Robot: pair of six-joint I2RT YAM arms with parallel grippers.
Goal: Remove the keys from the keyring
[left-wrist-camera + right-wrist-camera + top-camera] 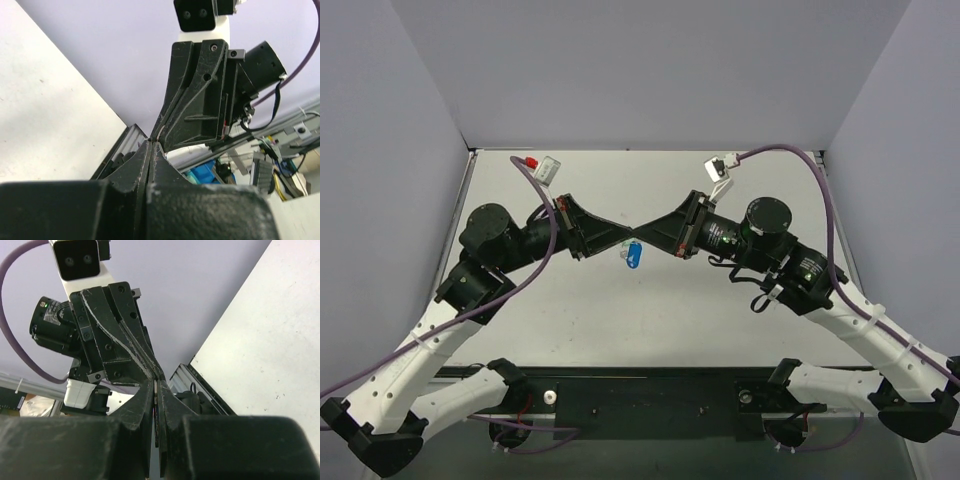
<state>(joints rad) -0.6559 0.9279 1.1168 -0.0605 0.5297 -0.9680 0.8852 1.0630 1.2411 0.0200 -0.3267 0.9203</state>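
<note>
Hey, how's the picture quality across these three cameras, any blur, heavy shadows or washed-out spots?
Top view: soft, even light, hardly any shadow on the table, and the blue tag is tiny but distinct. Left wrist view: the left end effector looms dark and slightly soft at the bottom, with the table washed out bright. Right wrist view: the right end effector is likewise dark, close and low in detail.

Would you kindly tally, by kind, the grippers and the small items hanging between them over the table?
Grippers: 2 (left gripper, right gripper)
Blue key tag: 1
Green key ring: 1, small and hard to make out
Total: 4
</note>
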